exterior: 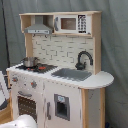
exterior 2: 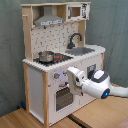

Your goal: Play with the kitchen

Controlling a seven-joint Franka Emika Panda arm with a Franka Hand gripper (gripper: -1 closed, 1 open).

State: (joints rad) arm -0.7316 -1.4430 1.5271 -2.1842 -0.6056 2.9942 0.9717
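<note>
I see the kitchen (exterior 2: 60,60), white panels and pale wood, on a wooden tabletop (exterior 2: 95,117); can't tell the tool's (exterior 2: 71,79) opening.

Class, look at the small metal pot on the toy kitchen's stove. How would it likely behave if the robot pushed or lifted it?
The metal pot looks small and thin-walled, so it is probably light and rigid. It stands loose on the flat stove top, so a sideways push would likely slide it rather than tip it, since it looks squat. Its shiny surface may be slippery to grip.
</note>
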